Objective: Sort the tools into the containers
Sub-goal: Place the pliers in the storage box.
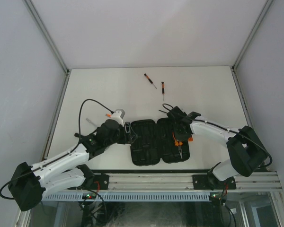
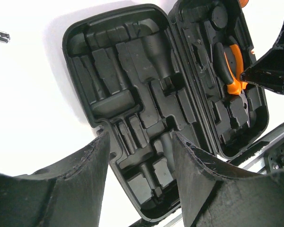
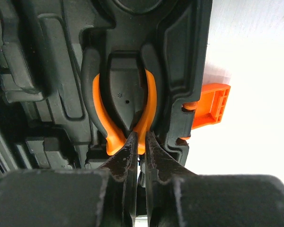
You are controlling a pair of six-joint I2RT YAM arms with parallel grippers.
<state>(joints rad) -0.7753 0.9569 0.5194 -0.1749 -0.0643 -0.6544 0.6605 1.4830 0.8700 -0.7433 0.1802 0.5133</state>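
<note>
Right end effector (image 3: pixel 140 137) hangs over pliers (image 3: pixel 100 109), fingers (image 3: pixel 127 163) nearly together, arm reaching leftward

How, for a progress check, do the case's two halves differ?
The left half shows only bare slots; the right half holds the pliers. The right half carries the orange latch; the left half shows none. Both are black, lying open side by side.

Lab robot cell: white table (image 1: pixel 109 90), plain grey walls (image 1: pixel 146 28), aluminium mounting rail (image 1: pixel 156 178).
</note>
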